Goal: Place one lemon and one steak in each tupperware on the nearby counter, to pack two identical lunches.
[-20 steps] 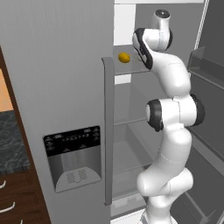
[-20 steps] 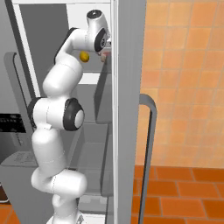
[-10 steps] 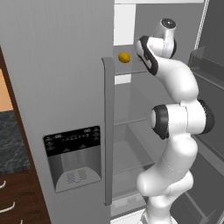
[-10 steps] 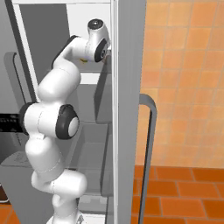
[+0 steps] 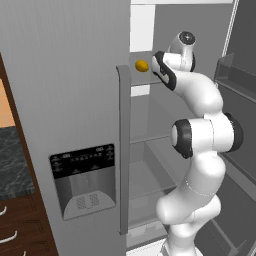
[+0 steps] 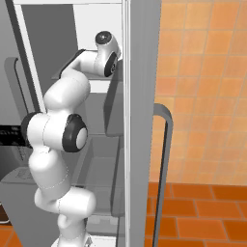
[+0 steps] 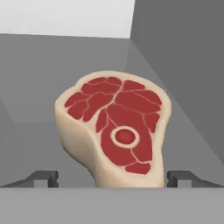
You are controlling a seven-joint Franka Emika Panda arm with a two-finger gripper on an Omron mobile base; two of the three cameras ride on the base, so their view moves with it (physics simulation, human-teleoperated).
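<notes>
The arm reached high into the open fridge (image 5: 90, 75), and its wrist hid the gripper in both base views. In the hand view the gripper (image 7: 112, 177) stood spread wide, one dark fingertip (image 7: 43, 177) to each side of the steak (image 7: 114, 127), pinching nothing; whether the tips touched the meat could not be told. The steak stood on edge on the grey shelf (image 7: 39, 131), its lower edge hidden behind a grey edge at the bottom of the hand view. A lemon (image 5: 142, 65) lay at the front left edge of the upper shelf (image 5: 142, 77), beside the arm. A strip of counter (image 5: 14, 160) showed at the left base view's left edge.
</notes>
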